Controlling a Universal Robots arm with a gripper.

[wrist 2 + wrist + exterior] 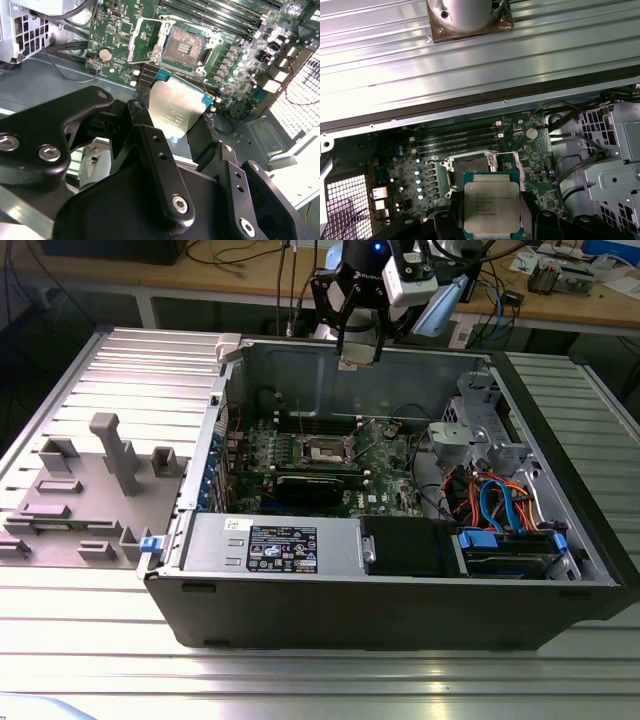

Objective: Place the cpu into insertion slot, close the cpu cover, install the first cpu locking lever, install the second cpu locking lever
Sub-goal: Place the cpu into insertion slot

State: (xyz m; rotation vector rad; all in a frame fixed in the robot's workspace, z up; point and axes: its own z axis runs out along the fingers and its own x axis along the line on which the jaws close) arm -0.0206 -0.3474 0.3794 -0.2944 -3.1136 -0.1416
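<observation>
End effector [358, 352] hangs high over the far wall of the open computer case [400, 625], which lies on its side on the ribbed metal counter [320, 680]

- Grip: the jaws are clamped on the cpu [176, 112], one black finger on each of two opposite edges. The silver-grey top faces the cameras in both wrist views and the green rim shows at the corners. Cpu [491, 206] sits level between the fingers, clear of everything in the case
- Target: insertion slot [325, 448] on the green motherboard [385, 465], on the floor of the case. Slot is bare, with its dark pin field exposed in the second wrist view [182, 47]
- Key relation: the slot lies well below the end effector, nearer in the scene and a little toward the exterior view's left. In the first wrist view the slot [470, 165] sits just beyond the cpu's leading edge, so the chip is not yet over it
- Alignment: the cpu's edges run roughly parallel to the slot's frame in the first wrist view
- Cpu cover [145, 42]: looks swung up and open beside the slot, though the angle makes that hard to confirm

Judgement: first step is under way, chip carried but not seated
</observation>
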